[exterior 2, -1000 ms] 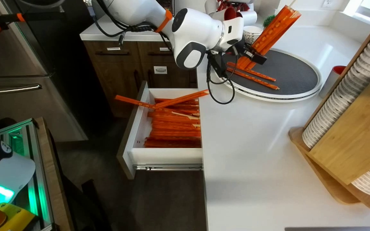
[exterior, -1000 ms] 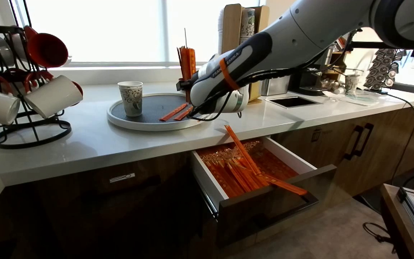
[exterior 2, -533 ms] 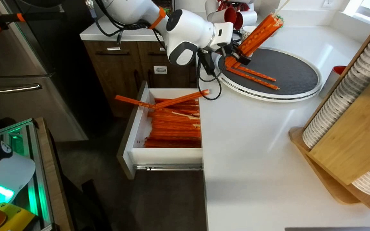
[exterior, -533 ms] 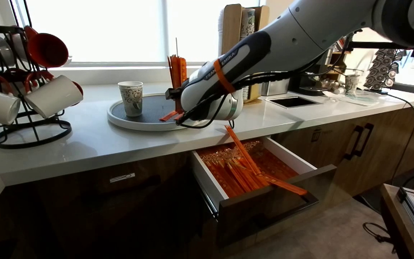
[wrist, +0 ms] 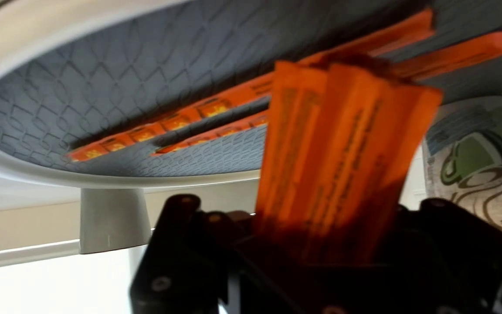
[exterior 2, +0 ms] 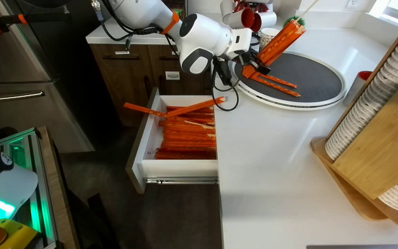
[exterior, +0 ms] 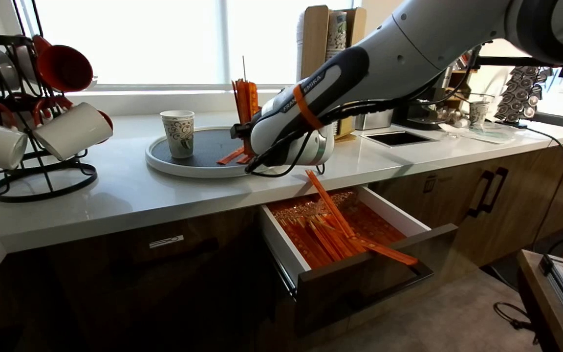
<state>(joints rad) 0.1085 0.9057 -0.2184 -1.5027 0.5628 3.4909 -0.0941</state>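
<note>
Both fingers of my gripper (wrist: 320, 231) are clamped on a bundle of slim orange packets (wrist: 334, 165), which fills the gap between them. I see the bundle standing close to upright, part of it rising above the fingers and part dropping below; one pale stick (exterior: 244, 67) pokes out at the top, well above the fingertips. Under the fingers spreads a round grey tray (exterior 2: 309, 77) with a white rim, and the bundle's lower end is over it near the edge; I cannot tell whether it touches. Two loose packets (wrist: 174, 122) lie side by side on the tray, just beside that lower end, and run out from beneath the fingers across the grey surface. A paper cup (exterior: 178, 134) printed with swirls stands upright on the same tray, near the fingers, with a gap between it and the bundle in an exterior view. Lower than the fingers, past the front edge of the white counter (exterior 2: 271, 166), I have a pulled-out drawer (exterior 2: 178, 168) full of more orange packets (exterior 2: 188, 138); two of those lie askew on top, one jutting out over the drawer front, the other reaching up toward the counter. Farther out along the counter, well apart from the fingers, a rack (exterior: 42, 199) with mugs (exterior: 74, 131) stands to one side and a wooden stand (exterior 2: 389, 136) with stacked paper cups (exterior 2: 371, 98) to the other.
</note>
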